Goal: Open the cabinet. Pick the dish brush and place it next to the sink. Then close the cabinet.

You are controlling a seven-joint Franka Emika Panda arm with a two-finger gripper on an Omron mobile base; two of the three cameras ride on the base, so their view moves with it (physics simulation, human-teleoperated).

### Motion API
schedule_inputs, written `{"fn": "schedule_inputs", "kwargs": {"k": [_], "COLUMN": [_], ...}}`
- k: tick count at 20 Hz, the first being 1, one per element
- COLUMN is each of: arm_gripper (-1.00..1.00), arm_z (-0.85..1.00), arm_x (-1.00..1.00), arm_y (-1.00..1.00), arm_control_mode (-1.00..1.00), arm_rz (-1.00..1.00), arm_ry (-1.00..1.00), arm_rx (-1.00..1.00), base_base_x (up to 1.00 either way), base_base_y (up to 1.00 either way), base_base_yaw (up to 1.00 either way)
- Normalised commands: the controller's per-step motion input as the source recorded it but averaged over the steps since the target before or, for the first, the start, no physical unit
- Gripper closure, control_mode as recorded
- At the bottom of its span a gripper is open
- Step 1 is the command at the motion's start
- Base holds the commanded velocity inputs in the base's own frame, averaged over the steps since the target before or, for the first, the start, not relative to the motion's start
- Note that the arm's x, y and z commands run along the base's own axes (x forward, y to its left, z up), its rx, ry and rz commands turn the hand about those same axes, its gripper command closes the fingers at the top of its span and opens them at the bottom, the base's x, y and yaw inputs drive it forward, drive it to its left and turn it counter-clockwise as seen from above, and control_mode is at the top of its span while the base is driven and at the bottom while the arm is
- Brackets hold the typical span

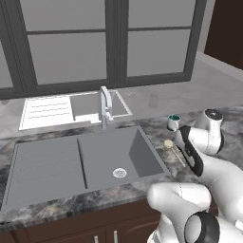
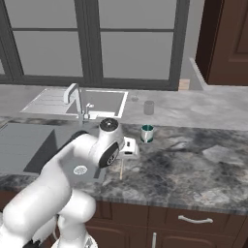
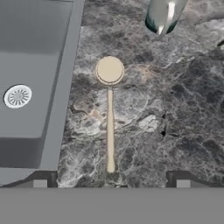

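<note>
While the arm (image 1: 204, 156) bends low over the marble counter (image 2: 193, 155), the gripper (image 3: 111, 181) hangs spread wide above it with nothing between its fingertips (image 3: 40, 183). Directly under the hand lies a pale tan dish brush (image 3: 109, 109) with a round head and a long thin handle, flat on the counter just beside the right rim of the grey sink (image 1: 85, 161). A small green cup (image 2: 147, 133) stands on the counter beyond the brush. The cabinet (image 2: 227, 43) shows at the upper right, dark brown.
</note>
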Motion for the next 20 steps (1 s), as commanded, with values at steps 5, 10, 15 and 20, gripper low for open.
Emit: {"fn": "schedule_inputs", "kwargs": {"k": [5,10,15,20], "arm_gripper": [-1.00,-1.00,-1.00,-1.00], "arm_z": [0.79,0.82,0.60,0.47], "arm_x": [-0.79,-0.54,-0.08,-0.06], "arm_y": [0.02,0.00,0.00,0.08], "arm_control_mode": [-1.00,-1.00,-1.00,-1.00], "arm_rz": [0.00,-0.05,-0.02,0.00], "arm_ry": [-0.07,0.00,0.09,0.10], "arm_rx": [0.00,0.03,0.05,0.10], "base_base_x": [0.00,0.00,0.00,0.00], "base_base_y": [0.00,0.00,0.00,0.00], "base_base_yaw": [0.00,0.00,0.00,0.00]}}
